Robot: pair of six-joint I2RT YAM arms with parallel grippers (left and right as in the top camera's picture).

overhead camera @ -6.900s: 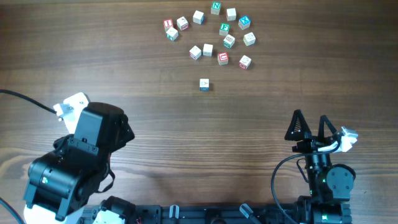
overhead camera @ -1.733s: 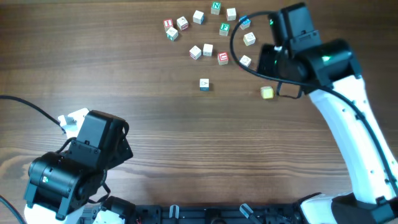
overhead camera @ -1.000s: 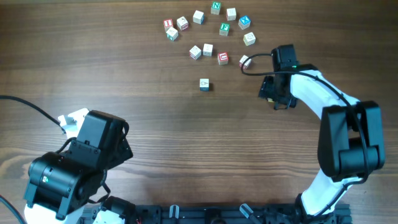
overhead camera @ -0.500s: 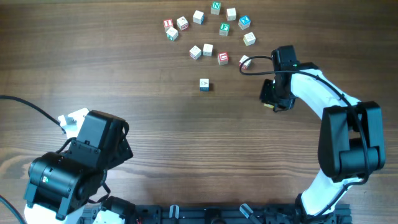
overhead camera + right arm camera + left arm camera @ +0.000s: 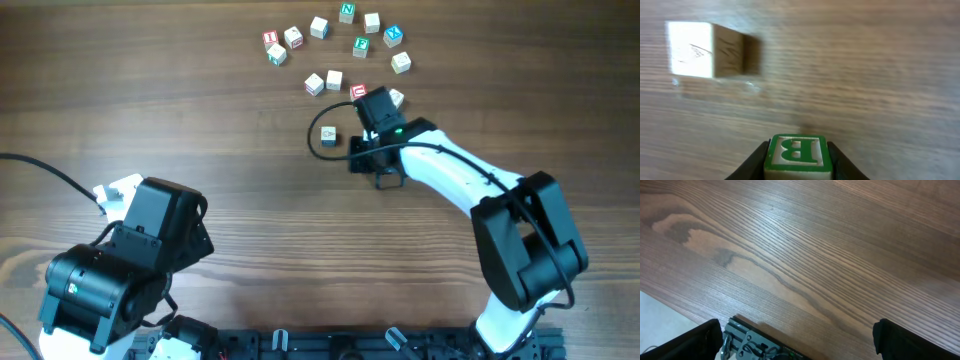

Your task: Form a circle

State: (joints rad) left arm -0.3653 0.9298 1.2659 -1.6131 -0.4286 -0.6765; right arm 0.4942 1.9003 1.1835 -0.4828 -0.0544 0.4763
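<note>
Several pale wooden alphabet cubes (image 5: 334, 79) lie in a loose cluster at the far middle of the table, not in a ring. One lone cube (image 5: 328, 135) sits nearer, apart from them; in the right wrist view this lone cube (image 5: 705, 50) lies ahead to the upper left. My right gripper (image 5: 798, 162) is shut on a cube with a green letter B (image 5: 798, 152), held just above the wood. In the overhead view the right gripper (image 5: 364, 160) hovers just right of the lone cube and hides the B cube. My left gripper (image 5: 800, 340) stands open and empty.
The left arm (image 5: 130, 250) rests at the near left of the wooden table (image 5: 220, 150), with a black cable (image 5: 40, 162) trailing off its left side. The table's near edge and a metal rail (image 5: 757, 342) show under the left gripper.
My right gripper closed on the B cube at the right of the cluster, then carried it left to a spot just right of the lone cube. The left arm shifted slightly, then stayed still.
</note>
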